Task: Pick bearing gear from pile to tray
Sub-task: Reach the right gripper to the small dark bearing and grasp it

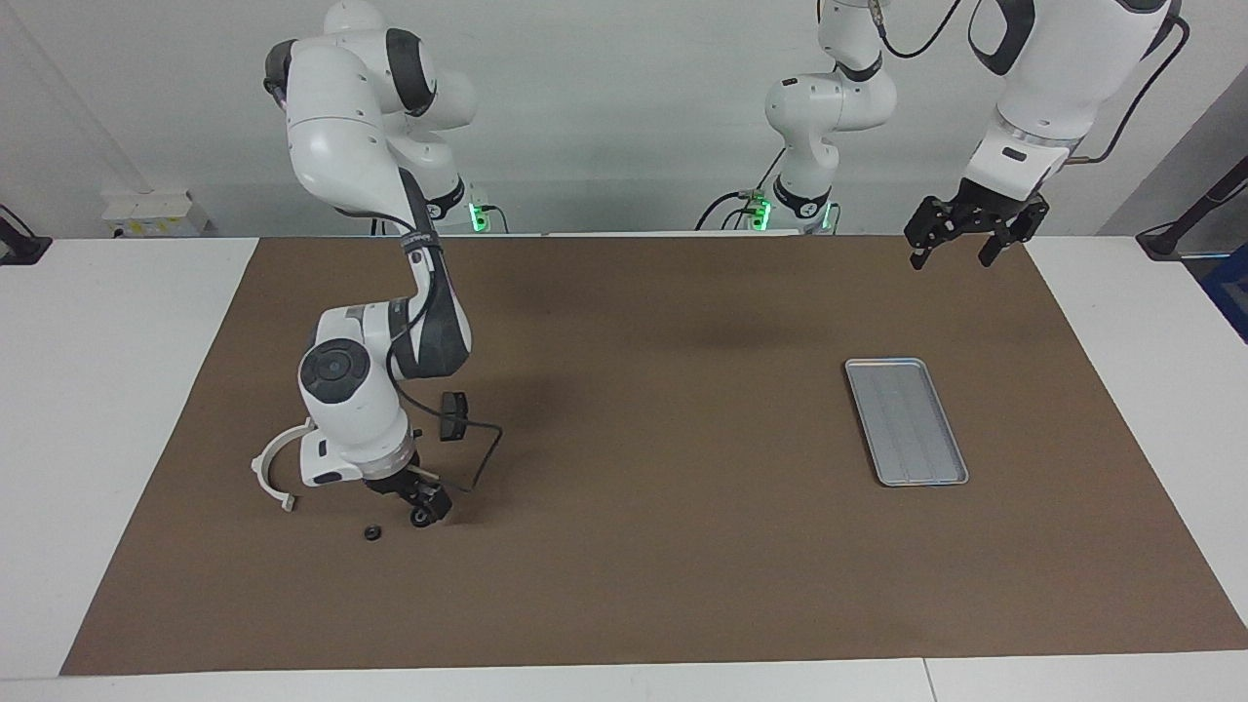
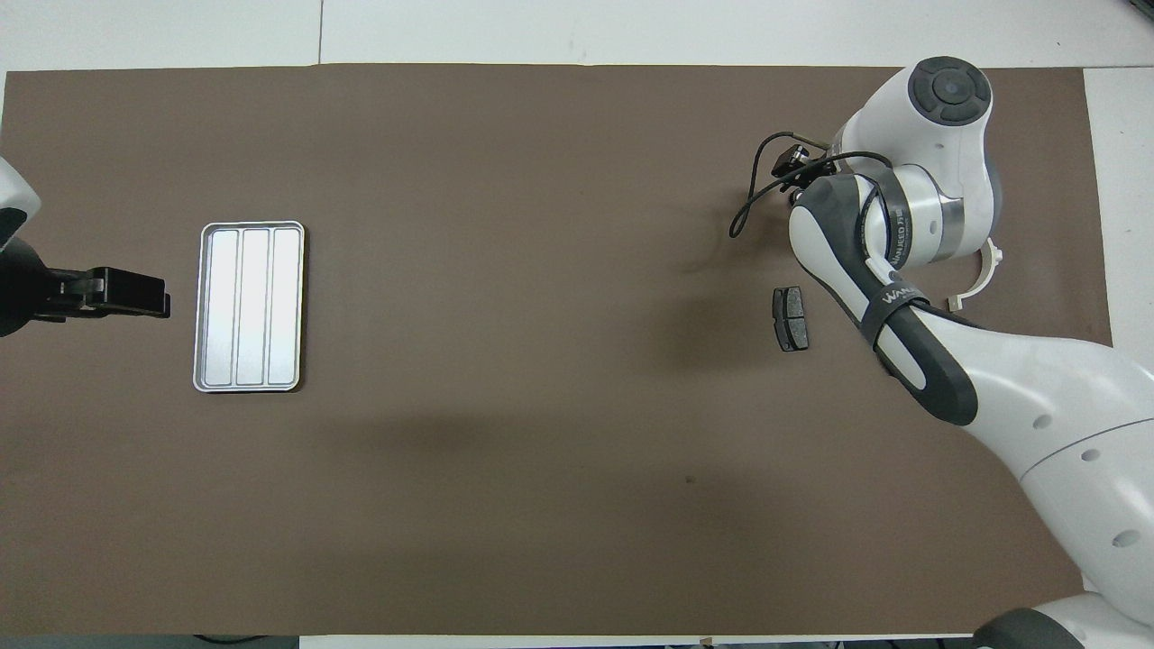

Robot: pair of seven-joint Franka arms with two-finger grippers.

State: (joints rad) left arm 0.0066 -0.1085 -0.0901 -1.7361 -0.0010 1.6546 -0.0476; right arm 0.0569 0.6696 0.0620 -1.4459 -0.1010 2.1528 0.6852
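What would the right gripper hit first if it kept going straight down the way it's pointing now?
Most likely the larger black ring: the right gripper is angled down, open, right at it, with the mat beneath. Whether they already touch cannot be told. The smaller ring lies off to the side.

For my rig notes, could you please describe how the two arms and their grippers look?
Both are glossy white arms with dark grey joint sections. The right gripper and left gripper are black. A loose black cable loops from the right arm's wrist, and its dark forearm band carries white lettering.
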